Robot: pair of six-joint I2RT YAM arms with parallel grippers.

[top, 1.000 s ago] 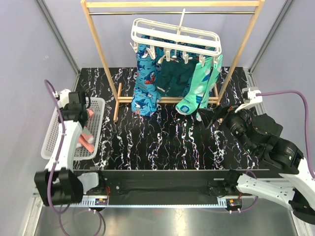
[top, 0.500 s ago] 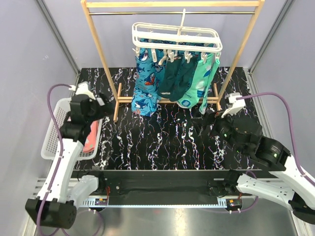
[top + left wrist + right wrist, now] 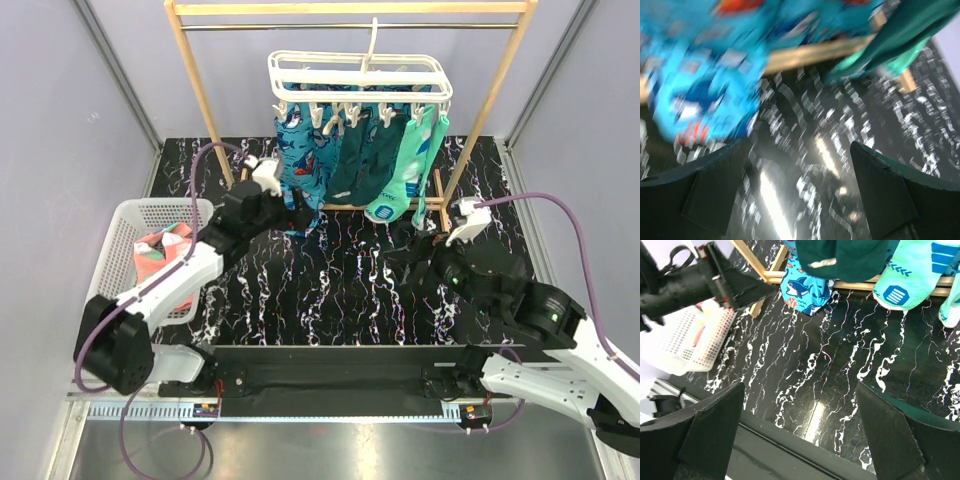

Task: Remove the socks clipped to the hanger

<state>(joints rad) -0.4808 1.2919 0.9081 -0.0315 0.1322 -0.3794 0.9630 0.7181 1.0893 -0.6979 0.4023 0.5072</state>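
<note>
The blue shark sock (image 3: 300, 165) hangs from the left end of the white hanger (image 3: 358, 72), upper centre of the overhead frame. Its long axis runs straight down and its toe is low by the foot rail of the wooden stand (image 3: 199, 100). To its right hang the dark teal sock (image 3: 355, 160) and the mint-green sock (image 3: 408, 165), both pegged.

Your left pincer (image 3: 297, 215) sits at the left edge of that blue toe, fingers spread and empty. Its wrist view is smeared, so you cannot be sure whether it touches the fabric. Your right pincer (image 3: 412, 250) hangs released and empty below the mint-green sock, apart from it.

The left arm is the nearer one to the blue sock, and the pull would likely run downward along it. A coral-pink sock (image 3: 160, 255) lies in the basket (image 3: 150, 204) at the left.
</note>
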